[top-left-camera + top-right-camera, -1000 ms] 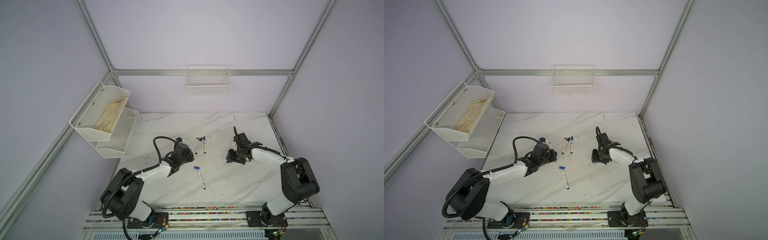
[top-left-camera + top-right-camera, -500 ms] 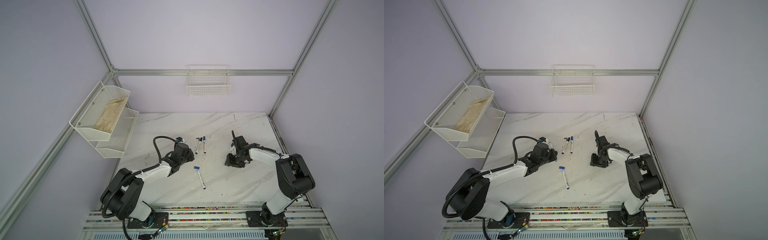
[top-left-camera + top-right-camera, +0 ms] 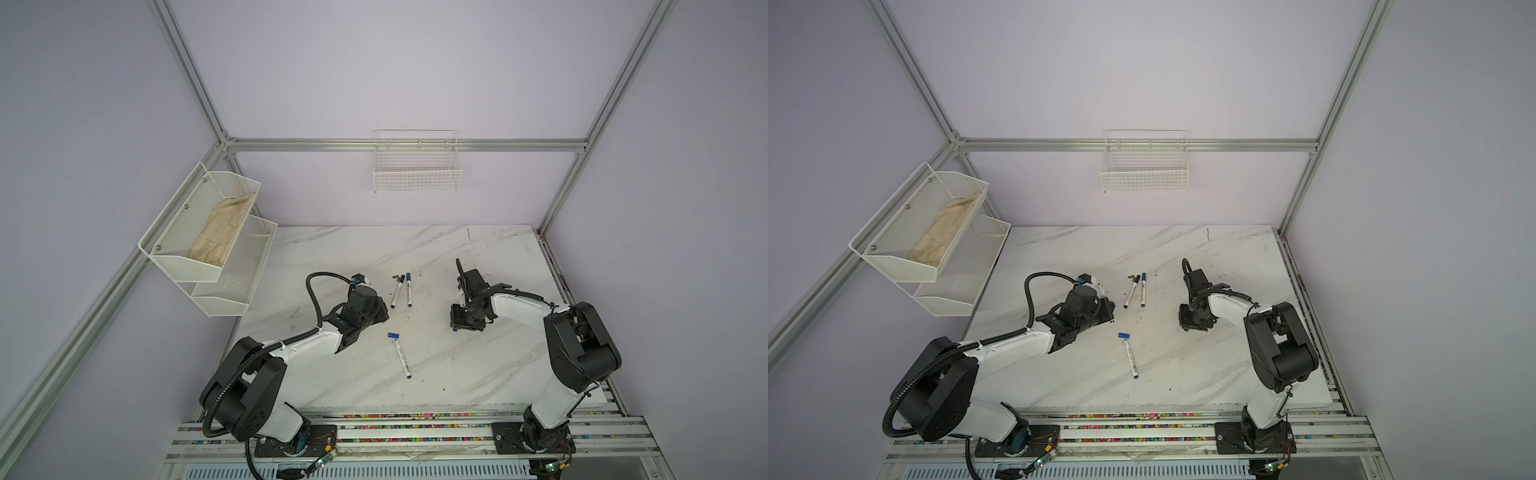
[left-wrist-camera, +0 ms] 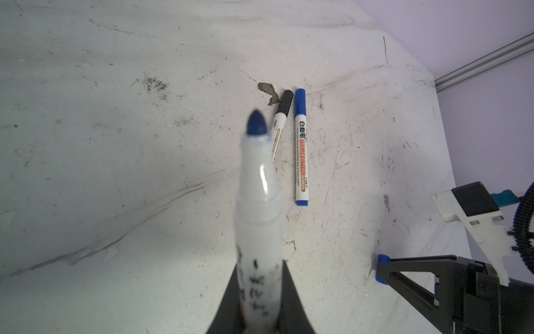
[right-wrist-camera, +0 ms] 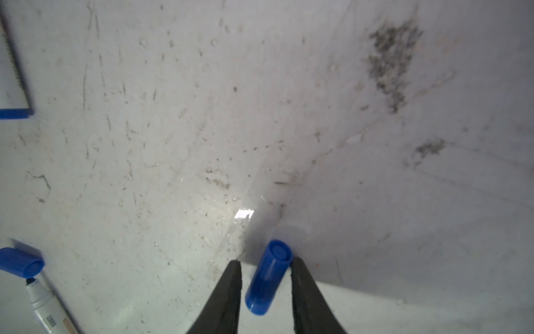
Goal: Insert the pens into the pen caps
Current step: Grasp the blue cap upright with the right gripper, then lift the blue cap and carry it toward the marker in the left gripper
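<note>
My left gripper (image 4: 258, 303) is shut on a white pen (image 4: 257, 208) whose bare blue tip points away from the camera. In a top view this gripper (image 3: 380, 313) is left of centre. My right gripper (image 5: 265, 260) is down at the table, open, with a blue pen cap (image 5: 267, 277) lying between its fingers. One finger touches the cap and a small gap shows at the other. A black-capped pen (image 3: 397, 291) and a blue-capped pen (image 3: 409, 290) lie side by side. Another blue cap (image 3: 393, 335) lies at the tip of an uncapped pen (image 3: 403, 359).
A white wire basket (image 3: 417, 174) hangs on the back wall. A two-tier mesh shelf (image 3: 208, 237) holding a cloth is mounted at the left. The marble table (image 3: 478, 374) is scuffed, and the arms' rail runs along its front edge.
The right gripper has come down and slightly toward the front over the blue cap, and its jaws have narrowed around it. The left arm and its pen have not moved.
</note>
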